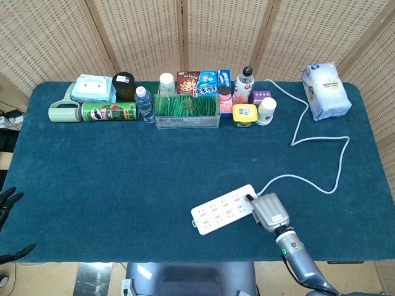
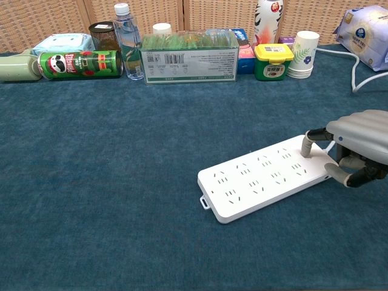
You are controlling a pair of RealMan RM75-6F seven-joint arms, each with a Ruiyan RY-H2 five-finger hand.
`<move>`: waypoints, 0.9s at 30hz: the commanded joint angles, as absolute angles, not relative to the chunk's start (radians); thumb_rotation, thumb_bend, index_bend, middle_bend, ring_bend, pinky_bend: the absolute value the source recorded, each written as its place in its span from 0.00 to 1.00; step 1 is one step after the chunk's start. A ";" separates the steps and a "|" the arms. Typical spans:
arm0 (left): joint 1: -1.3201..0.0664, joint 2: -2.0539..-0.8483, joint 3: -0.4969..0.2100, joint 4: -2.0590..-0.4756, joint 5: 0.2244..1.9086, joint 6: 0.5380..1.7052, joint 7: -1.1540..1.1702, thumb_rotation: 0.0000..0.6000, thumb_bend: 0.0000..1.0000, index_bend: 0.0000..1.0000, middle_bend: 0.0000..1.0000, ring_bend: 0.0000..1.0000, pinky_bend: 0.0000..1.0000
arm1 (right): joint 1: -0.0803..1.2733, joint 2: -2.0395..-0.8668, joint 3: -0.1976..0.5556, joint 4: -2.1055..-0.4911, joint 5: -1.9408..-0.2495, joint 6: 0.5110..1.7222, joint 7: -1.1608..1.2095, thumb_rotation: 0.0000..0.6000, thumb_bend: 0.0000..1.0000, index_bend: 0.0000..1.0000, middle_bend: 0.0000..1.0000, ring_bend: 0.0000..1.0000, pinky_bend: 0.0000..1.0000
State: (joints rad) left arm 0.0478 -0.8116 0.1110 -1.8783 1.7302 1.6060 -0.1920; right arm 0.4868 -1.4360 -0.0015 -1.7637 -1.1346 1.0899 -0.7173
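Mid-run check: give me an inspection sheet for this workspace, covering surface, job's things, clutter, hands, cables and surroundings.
Surface: dark blue cloth table.
Job's things: white power strip lying flat at the near right.
Clutter: back row with green chip can, water bottle, clear box of green sticks, yellow-lidded jar, paper cups; white bag at the far right corner.
Hands: right hand at the strip's cord end, one finger pressing its top, another against its side; left hand's fingers over the table's near left corner, holding nothing.
Cables: white cord snaking from the strip toward the back row.
Surroundings: woven screen behind.
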 commanded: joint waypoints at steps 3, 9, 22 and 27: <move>0.047 -0.811 0.110 -1.878 1.731 1.605 -0.192 1.00 0.11 0.00 0.00 0.00 0.02 | 0.486 -1.433 0.001 -1.779 -1.152 1.119 -0.735 1.00 0.61 0.33 1.00 1.00 1.00; 0.049 -0.811 0.111 -1.877 1.734 1.609 -0.196 1.00 0.11 0.00 0.00 0.00 0.02 | 0.481 -1.409 0.020 -1.829 -1.174 1.156 -0.714 1.00 0.61 0.33 1.00 1.00 1.00; 0.049 -0.810 0.113 -1.875 1.739 1.610 -0.199 1.00 0.11 0.00 0.00 0.00 0.02 | 0.437 -1.260 0.076 -2.032 -1.327 1.282 -0.541 1.00 0.43 0.28 0.86 0.95 0.99; 0.049 -0.809 0.113 -1.875 1.738 1.611 -0.204 1.00 0.11 0.00 0.00 0.00 0.02 | 0.363 -1.207 0.041 -2.006 -1.484 1.390 -0.372 1.00 0.07 0.23 0.53 0.59 0.74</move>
